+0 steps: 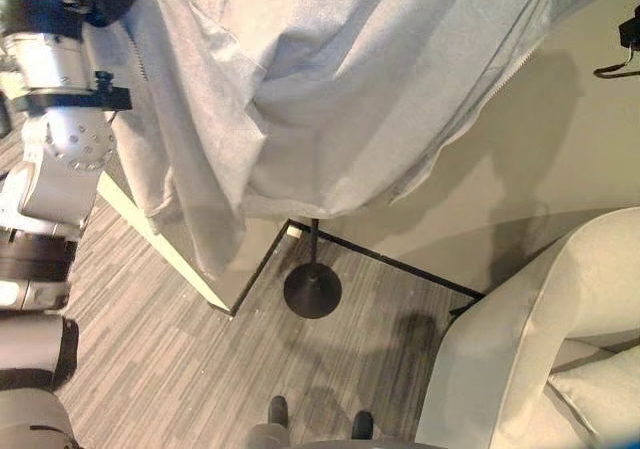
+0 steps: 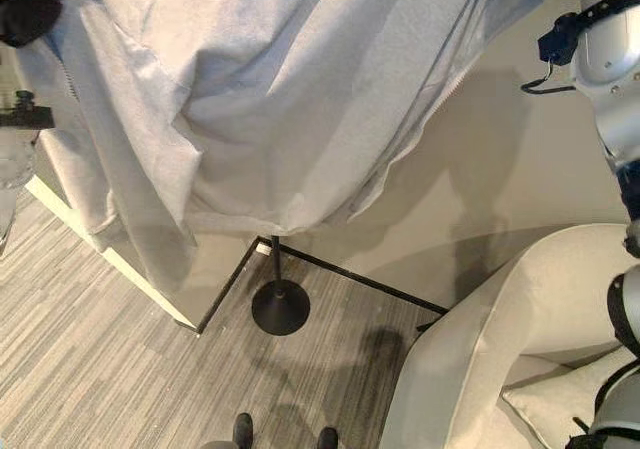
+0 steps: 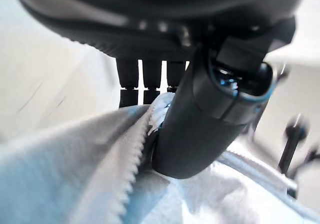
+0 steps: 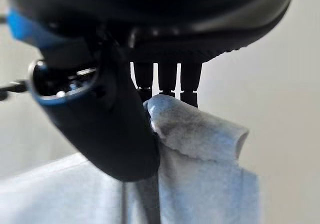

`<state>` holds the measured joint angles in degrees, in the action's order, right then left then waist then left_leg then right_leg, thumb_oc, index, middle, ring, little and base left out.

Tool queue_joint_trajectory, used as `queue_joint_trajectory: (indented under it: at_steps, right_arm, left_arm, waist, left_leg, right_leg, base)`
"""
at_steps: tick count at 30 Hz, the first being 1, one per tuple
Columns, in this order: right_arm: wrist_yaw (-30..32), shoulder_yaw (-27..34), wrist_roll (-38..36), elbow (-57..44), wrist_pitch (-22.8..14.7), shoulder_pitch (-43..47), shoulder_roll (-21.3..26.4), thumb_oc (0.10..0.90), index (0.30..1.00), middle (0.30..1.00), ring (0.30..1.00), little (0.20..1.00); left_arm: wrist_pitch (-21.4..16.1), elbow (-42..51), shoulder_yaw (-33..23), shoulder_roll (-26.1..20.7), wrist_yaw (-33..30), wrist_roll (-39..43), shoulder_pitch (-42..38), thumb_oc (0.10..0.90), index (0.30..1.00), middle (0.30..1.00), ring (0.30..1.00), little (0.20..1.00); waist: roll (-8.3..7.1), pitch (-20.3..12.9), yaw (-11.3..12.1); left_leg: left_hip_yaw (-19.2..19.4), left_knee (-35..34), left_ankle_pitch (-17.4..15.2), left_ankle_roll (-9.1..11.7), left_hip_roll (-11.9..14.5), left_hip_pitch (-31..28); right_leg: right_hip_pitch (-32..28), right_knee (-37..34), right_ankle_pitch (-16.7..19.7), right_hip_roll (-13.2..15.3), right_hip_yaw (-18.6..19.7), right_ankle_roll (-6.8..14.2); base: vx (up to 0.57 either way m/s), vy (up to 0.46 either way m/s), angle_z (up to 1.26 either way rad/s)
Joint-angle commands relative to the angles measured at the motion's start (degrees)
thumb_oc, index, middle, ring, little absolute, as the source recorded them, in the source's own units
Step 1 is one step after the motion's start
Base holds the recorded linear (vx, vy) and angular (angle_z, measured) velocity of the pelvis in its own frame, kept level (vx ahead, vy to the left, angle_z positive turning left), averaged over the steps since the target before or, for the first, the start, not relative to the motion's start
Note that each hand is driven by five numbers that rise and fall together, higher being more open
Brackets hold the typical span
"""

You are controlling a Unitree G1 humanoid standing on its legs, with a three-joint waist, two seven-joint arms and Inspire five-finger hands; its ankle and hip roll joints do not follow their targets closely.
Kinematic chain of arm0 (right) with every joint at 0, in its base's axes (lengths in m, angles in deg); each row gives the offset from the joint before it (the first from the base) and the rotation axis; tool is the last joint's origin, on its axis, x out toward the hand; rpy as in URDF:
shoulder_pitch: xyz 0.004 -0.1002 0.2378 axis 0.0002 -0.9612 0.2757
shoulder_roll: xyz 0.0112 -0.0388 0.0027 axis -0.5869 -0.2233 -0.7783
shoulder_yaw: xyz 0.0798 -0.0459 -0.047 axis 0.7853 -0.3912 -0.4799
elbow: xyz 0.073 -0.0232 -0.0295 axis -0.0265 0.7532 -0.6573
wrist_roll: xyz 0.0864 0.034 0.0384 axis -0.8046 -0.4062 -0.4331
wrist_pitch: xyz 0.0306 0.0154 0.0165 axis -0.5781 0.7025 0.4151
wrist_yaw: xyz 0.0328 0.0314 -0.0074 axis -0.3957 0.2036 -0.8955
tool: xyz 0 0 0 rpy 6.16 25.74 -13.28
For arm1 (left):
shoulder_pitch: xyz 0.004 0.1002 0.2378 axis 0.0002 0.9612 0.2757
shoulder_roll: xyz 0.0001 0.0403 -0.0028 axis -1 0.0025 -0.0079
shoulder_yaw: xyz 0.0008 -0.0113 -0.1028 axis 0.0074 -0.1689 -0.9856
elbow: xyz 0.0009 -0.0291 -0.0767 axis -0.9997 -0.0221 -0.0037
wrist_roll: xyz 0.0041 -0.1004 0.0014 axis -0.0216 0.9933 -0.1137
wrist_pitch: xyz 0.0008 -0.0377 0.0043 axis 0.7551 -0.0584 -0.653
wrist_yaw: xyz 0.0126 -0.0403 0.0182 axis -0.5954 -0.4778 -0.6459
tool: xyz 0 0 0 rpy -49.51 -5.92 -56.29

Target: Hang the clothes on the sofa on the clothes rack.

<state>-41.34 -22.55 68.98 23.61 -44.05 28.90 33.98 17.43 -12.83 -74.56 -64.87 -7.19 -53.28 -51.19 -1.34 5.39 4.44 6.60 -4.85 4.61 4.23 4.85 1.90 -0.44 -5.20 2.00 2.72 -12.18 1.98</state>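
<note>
Nearest, at the robot's right, the pale sofa [image 2: 520,319] with its cushion [image 2: 570,394] carries no clothing that can be seen; the task's thing is already up in the air. Just beyond, on the grey striped floor [image 1: 150,369], stands the round black base [image 1: 312,291] of the clothes rack, its thin pole [image 1: 314,239] rising straight up and vanishing behind the lower edge of the light grey-blue garment [image 1: 330,99]. That garment is stretched wide between the two hands, its long axis running side to side, the middle sagging so the hem hangs in front of the pole near the wall corner. The left hand [image 3: 200,134] has thumb and fingers pinched on a zipper edge of the cloth; the right hand [image 4: 120,134] likewise clamps a folded corner of fabric between thumb and fingers. Both are raised high, level with each other. The pole appears to sit closer to the left-hand side of the span than the right, though its top is hidden. Judging from this, the coming move depends on bringing the cloth over the rack's unseen top, directly above that base. A dark hanger-like hook [image 1: 615,67] shows by the far wall.
</note>
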Motion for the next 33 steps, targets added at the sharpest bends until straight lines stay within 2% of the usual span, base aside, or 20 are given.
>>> queue_joint_trajectory:
  at_steps: [1, 3, 4, 8, 13, 21, 24, 25, 26, 33]
  right_arm:
    - [2.03, 0.72, -5.05, 5.02, 0.33, 10.89, 0.45, 0.4, 0.3, 0.3, 0.3, 0.3]
    - [1.83, -0.39, -5.17, 5.91, 0.34, 11.97, -0.23, 0.4, 0.3, 0.3, 0.3, 0.3]
    - [1.6, -2.66, -5.69, 9.07, 0.49, 14.55, -1.86, 0.4, 0.3, 0.3, 0.3, 0.3]
    - [2.07, -4.89, -7.45, 13.52, 0.27, 18.8, -5.08, 0.4, 0.3, 0.3, 0.3, 0.3]
    - [2.01, -4.58, -8.28, 16.33, 0.68, 19.05, -8.52, 0.4, 0.3, 0.3, 0.3, 0.3]
    - [1.86, 1.55, -8.51, 12.17, 1.11, 9.7, -11.84, 0.4, 0.3, 0.3, 0.3, 0.3]
    - [2.27, 11.73, -10.18, 5.72, 0.64, -3.39, -15.59, 0.4, 0.3, 0.3, 0.3, 0.3]
    - [2.3, 11.88, -10.11, 5.5, 0.71, -3.7, -15.61, 0.4, 0.3, 0.3, 0.3, 0.3]
    - [2.32, 15.82, -11.69, 3.48, 0.18, -8.59, -17.4, 0.4, 0.3, 0.3, 0.3, 0.3]
    - [1.14, 23.01, -12.73, -3.17, -0.42, -22.25, -21.78, 0.4, 0.3, 0.3, 0.3, 0.3]
  left_arm:
    - [1.69, -3.75, 2.56, -6.02, -2.47, -2.07, -12.79, 0.4, 0.3, 0.3, 0.3, 0.3]
    - [2.02, -5.51, 4.67, -6.21, -2.39, -2.28, -15.15, 0.4, 0.3, 0.3, 0.3, 0.3]
    - [2.44, -8.86, 9.42, -6.27, -2.05, -2.6, -19.94, 0.4, 0.3, 0.3, 0.3, 0.3]
    - [3.72, -16.75, 18.28, -5.01, -2.05, -3.59, -29.23, 0.4, 0.3, 0.3, 0.3, 0.3]
    - [4.7, -19.43, 20.62, -2.96, -1.75, -5.52, -29.65, 0.4, 0.3, 0.3, 0.3, 0.3]
    - [5.42, -18.97, 14.69, -0.54, -1.18, -6.46, -19.7, 0.4, 0.3, 0.3, 0.3, 0.3]
    - [5.59, -15.18, 7.48, 2.24, -0.48, -6.8, -8.1, 0.4, 0.3, 0.3, 0.3, 0.3]
    - [5.64, -14.99, 7.37, 2.21, -0.43, -6.85, -7.82, 0.4, 0.3, 0.3, 0.3, 0.3]
    - [5.32, -13.25, 3.97, 3.84, -0.3, -6.27, -2.95, 0.4, 0.3, 0.3, 0.3, 0.3]
    - [3.17, -7.49, -3.8, 8.73, 0.9, -0.88, 9.79, 0.4, 0.3, 0.3, 0.3, 0.3]
  waist:
    - [-5.37, -5.5, 0.36]
    - [-5.46, -5.46, 0.32]
    - [-5.53, -5.43, 0.29]
    - [-5.64, -4.61, 0.42]
    - [-6.17, -3.46, 0.91]
    - [-6.95, -0.61, 1.44]
    - [-7.13, 0.84, 1.79]
    - [-7.16, 0.67, 1.76]
    - [-7.16, 1.17, 1.98]
    - [-6.57, 1.39, 2.13]
  left_leg:
    - [3.04, -0.15, -6.78, 2.47, 0.18, -2.24]
    - [3.03, -0.15, -6.69, 2.52, 0.26, -1.91]
    - [2.98, -0.15, -6.83, 2.68, 0.36, -1.57]
    - [2.61, -0.15, -6.27, 2.73, 0.39, 0.29]
    - [2.1, -0.15, -5.98, 2.48, 0.07, 1.85]
    - [1.81, -0.15, -5.63, 1.79, -0.31, 3.65]
    - [1.76, -0.15, -5.87, 1.26, -0.63, 3.97]
    - [1.76, -0.15, -5.84, 1.25, -0.64, 4.03]
    - [1.77, -0.15, -6.13, 0.98, -0.76, 4.11]
    - [2.24, -0.15, -6.86, 0.49, -1.17, 2.95]
  right_leg:
    - [-6.41, 0.2, -3.71, 5.07, -5.36, 7.55]
    - [-6.13, 0.2, -3.7, 5.0, -5.32, 7.59]
    - [-5.77, 0.2, -3.8, 4.84, -5.34, 7.7]
    - [-4.15, 0.2, -3.43, 4.75, -5.15, 7.94]
    - [-2.89, 0.2, -3.06, 4.76, -5.17, 8.06]
    - [-1.2, 0.2, -2.27, 5.08, -5.08, 7.93]
    - [-0.84, 0.2, -1.87, 5.46, -5.1, 7.82]
    - [-0.79, 0.2, -1.85, 5.47, -5.1, 7.82]
    - [-0.7, 0.2, -1.73, 5.67, -5.03, 7.69]
    - [-1.57, 0.2, -1.74, 6.31, -4.96, 7.42]
  base:
    - [0.0, 0.0, 0.0]
    - [0.02, -0.006, 0.0]
    - [0.0, 0.0, 0.0]
    - [0.0, 0.0, 0.0]
    - [0.02, 0.011, -0.05]
    - [0.0, 0.014, -0.02]
    - [-0.02, 0.037, -0.08]
    - [0.0, 0.029, -0.09]
    - [0.0, 0.017, 0.14]
    - [0.01, 0.024, -0.02]
